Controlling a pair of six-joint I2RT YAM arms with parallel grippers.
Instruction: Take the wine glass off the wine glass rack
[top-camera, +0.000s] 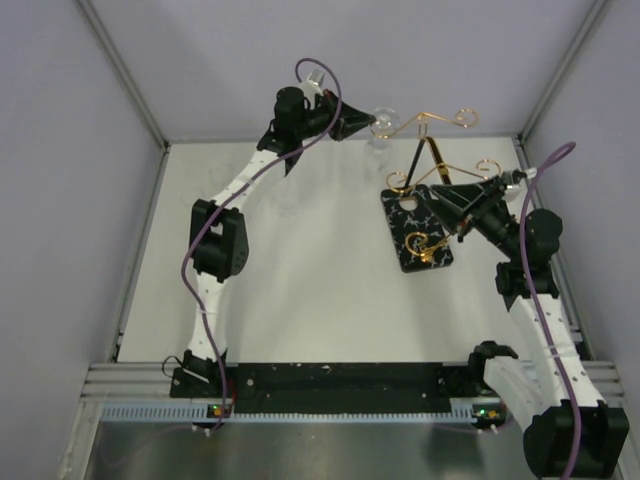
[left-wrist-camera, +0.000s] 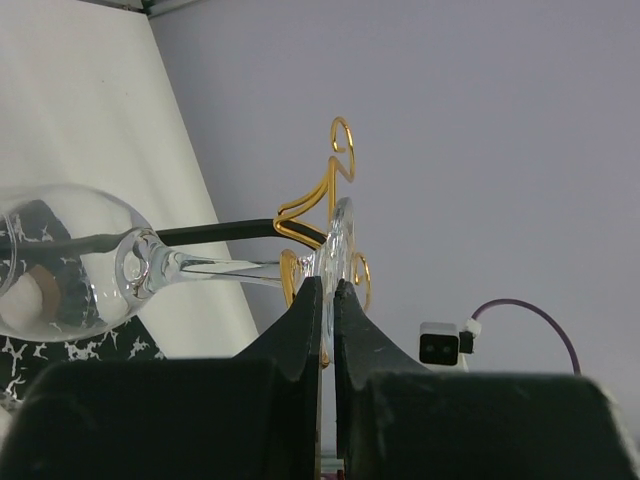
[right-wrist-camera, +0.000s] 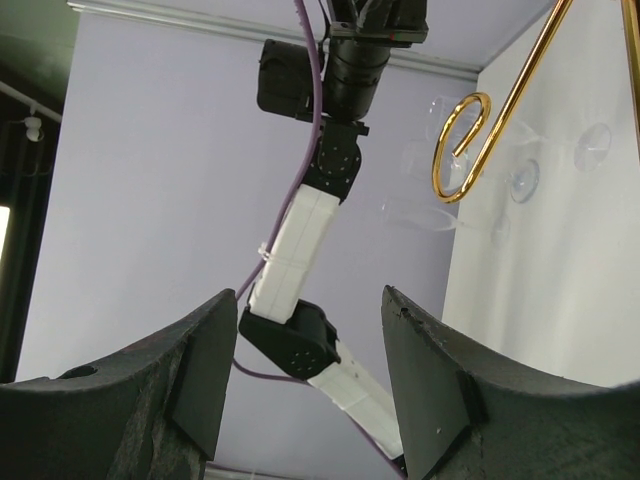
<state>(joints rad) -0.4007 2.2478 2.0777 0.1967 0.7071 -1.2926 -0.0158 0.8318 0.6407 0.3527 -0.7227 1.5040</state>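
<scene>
At the far edge of the table, in the top view, the glass (top-camera: 385, 122) is seen at the tip of the left gripper (top-camera: 355, 122), just at the outer end of the upper gold arm of the rack (top-camera: 408, 222). The arm is stretched far out, judged to be drawing the glass along and off that wire. The right gripper (top-camera: 450, 203) is held high over the black base, probably to steady the rack, though contact cannot be told from here. In the left wrist view, the left gripper (left-wrist-camera: 327, 290) is clamped on the thin foot of the glass (left-wrist-camera: 70, 265), which is seen edge-on between the nearly closed fingers. The stem runs level to the left and the bowl lies on its side there. The gold wire of the rack (left-wrist-camera: 320, 200) is seen right behind the foot, and whether the foot is free of it cannot be told. In the right wrist view, the right gripper (right-wrist-camera: 310, 300) is spread wide with nothing between its fingers. A gold curl of the rack (right-wrist-camera: 460, 150) is seen above it, well apart. The faint clear shapes beside that curl are too dim to be named.
</scene>
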